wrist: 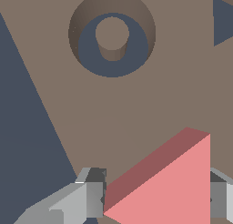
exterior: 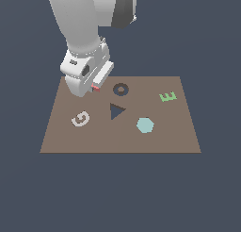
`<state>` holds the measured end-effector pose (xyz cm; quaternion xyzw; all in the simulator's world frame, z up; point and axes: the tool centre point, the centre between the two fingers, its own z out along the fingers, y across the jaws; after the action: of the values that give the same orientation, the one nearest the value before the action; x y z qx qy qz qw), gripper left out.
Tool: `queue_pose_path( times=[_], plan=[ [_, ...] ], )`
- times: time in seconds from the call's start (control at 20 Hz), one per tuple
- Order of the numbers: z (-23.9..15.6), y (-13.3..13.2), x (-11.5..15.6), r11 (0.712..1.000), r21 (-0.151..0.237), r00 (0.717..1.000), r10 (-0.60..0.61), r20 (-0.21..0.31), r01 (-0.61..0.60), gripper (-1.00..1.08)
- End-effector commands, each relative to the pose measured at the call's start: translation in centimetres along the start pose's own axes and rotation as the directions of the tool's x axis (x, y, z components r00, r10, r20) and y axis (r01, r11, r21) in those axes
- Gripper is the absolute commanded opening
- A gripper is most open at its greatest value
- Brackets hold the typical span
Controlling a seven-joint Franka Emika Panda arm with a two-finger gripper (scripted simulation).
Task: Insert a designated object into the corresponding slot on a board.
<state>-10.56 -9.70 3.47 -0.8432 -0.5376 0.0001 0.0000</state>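
Note:
The salmon-red triangular piece (wrist: 175, 182) is clamped between my two grey fingers (wrist: 93, 193), so my gripper (wrist: 157, 196) is shut on it. In the exterior view only a small red sliver of the piece (exterior: 95, 87) peeks out under the gripper (exterior: 95, 89), which hangs above the back left part of the brown board (exterior: 155, 139). The dark triangular slot (exterior: 116, 111) lies near the board's middle, toward the front and the exterior view's right of the gripper. In the wrist view only one corner of the slot (wrist: 222, 22) shows at the frame's edge.
A dark ring-shaped recess (exterior: 121, 89) with a brown centre post (wrist: 112, 36) lies just to the exterior view's right of the gripper. A white G (exterior: 80, 118), a teal hexagon (exterior: 145, 125) and a green E (exterior: 168, 96) are set in the board. Dark floor surrounds the board.

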Motion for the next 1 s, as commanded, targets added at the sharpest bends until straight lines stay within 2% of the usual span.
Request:
queue_pose_path(
  times=[0.0, 0.25, 0.45, 0.7, 0.95],
  plan=[
    [0.0, -0.1, 0.8, 0.998, 0.000, 0.998, 0.057, 0.000, -0.057, -1.00],
    [-0.1, -0.1, 2.8, 0.981, 0.000, 0.981, 0.194, 0.000, -0.194, -1.00],
    [-0.2, 0.2, 4.6, 0.947, 0.000, 0.947, 0.321, 0.000, -0.321, -1.00],
    [-0.3, 1.0, 7.0, 0.879, 0.000, 0.879, 0.476, -0.001, -0.476, -1.00],
    [-0.4, 2.1, 9.1, 0.786, 0.000, 0.786, 0.618, -0.001, -0.618, -1.00]
  ],
)
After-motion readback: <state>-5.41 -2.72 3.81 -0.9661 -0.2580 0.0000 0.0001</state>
